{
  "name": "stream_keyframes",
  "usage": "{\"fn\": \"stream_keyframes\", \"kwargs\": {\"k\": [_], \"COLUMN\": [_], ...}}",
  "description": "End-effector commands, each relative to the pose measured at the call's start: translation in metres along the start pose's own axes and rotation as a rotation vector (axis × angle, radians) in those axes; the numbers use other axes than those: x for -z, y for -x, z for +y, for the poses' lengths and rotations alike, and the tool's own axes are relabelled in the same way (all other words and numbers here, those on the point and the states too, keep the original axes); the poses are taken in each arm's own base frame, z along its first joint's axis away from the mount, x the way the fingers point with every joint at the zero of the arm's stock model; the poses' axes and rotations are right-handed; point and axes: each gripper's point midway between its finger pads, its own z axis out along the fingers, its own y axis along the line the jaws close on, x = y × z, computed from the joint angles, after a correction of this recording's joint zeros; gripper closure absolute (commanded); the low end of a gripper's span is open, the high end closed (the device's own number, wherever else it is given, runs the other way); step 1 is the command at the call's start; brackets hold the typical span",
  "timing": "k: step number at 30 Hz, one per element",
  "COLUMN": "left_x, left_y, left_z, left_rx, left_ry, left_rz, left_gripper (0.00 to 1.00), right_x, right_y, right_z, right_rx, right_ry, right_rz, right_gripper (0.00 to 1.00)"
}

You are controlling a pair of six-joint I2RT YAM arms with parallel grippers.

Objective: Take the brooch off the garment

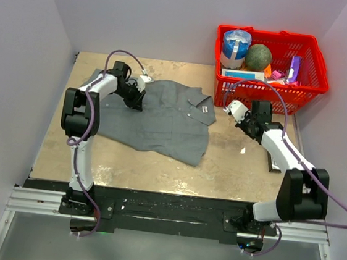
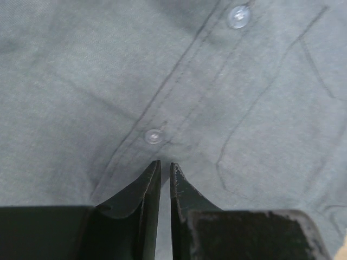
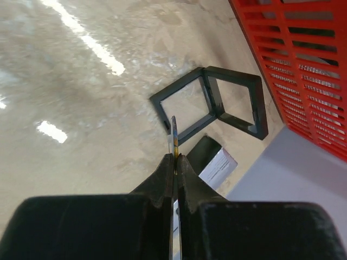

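The grey garment (image 1: 162, 119) lies flat on the table, left of centre. My left gripper (image 1: 136, 99) rests on its upper left part. In the left wrist view the gripper (image 2: 165, 165) has its jaws nearly together, tips on the cloth (image 2: 81, 81) just below a pale button (image 2: 154, 136). My right gripper (image 1: 229, 106) hovers above bare table right of the collar. In the right wrist view it (image 3: 177, 157) is shut on the brooch (image 3: 174, 135), a thin disc seen edge-on, gold with a pale side, sticking out past the fingertips.
A red basket (image 1: 302, 87) full of items stands at the back right. Two small black square frames (image 3: 217, 103) and a white card (image 3: 218, 167) lie on the table near the right wall. A second button (image 2: 238, 16) and the pocket seam show on the shirt.
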Motion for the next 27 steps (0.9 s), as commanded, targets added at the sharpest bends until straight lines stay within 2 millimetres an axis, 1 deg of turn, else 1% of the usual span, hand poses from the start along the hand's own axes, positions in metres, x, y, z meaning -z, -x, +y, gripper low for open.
{"fn": "stream_keyframes", "kwargs": {"k": [1, 2, 3, 4, 5, 7, 8, 9, 14, 18, 19, 25, 27], "left_x": [0.039, 0.041, 0.043, 0.049, 0.048, 0.056, 0.055, 0.059, 0.060, 0.056, 0.056, 0.056, 0.055], "left_y": [0.054, 0.054, 0.055, 0.058, 0.055, 0.057, 0.052, 0.053, 0.046, 0.044, 0.046, 0.056, 0.054], "left_z": [-0.028, -0.032, -0.034, -0.036, -0.038, -0.041, -0.042, -0.043, -0.045, -0.045, -0.044, -0.043, -0.042], "left_rx": [0.000, 0.010, 0.028, 0.026, 0.032, 0.023, 0.025, 0.020, 0.038, 0.051, 0.050, 0.059, 0.060], "left_ry": [-0.065, -0.076, -0.073, -0.066, -0.066, -0.046, -0.045, -0.032, -0.037, -0.049, -0.049, -0.070, -0.073], "left_rz": [-0.164, -0.163, -0.164, -0.171, -0.167, -0.173, -0.167, -0.167, -0.133, -0.120, -0.125, -0.150, -0.143], "left_gripper": [0.82, 0.82, 0.82, 0.82, 0.82, 0.82, 0.82, 0.82, 0.82, 0.82, 0.82, 0.81, 0.81], "right_x": [-0.026, -0.031, -0.037, -0.045, -0.049, -0.054, -0.060, -0.062, -0.076, -0.080, -0.081, -0.077, -0.075], "right_y": [0.011, 0.005, 0.001, -0.001, -0.003, -0.003, -0.003, -0.004, -0.003, -0.007, -0.008, -0.014, -0.015], "right_z": [-0.041, -0.045, -0.044, -0.047, -0.048, -0.052, -0.052, -0.053, -0.057, -0.057, -0.057, -0.059, -0.060], "right_rx": [0.017, 0.017, 0.026, 0.045, 0.053, 0.075, 0.077, 0.077, 0.083, 0.094, 0.095, 0.110, 0.115], "right_ry": [-0.147, -0.165, -0.169, -0.179, -0.181, -0.189, -0.183, -0.180, -0.155, -0.143, -0.142, -0.144, -0.146], "right_rz": [-0.029, -0.011, -0.002, 0.000, 0.004, 0.003, 0.008, 0.012, 0.042, 0.070, 0.075, 0.103, 0.107], "right_gripper": [1.00, 1.00, 1.00, 1.00, 1.00, 1.00, 1.00, 1.00, 1.00, 1.00, 1.00, 1.00, 1.00]}}
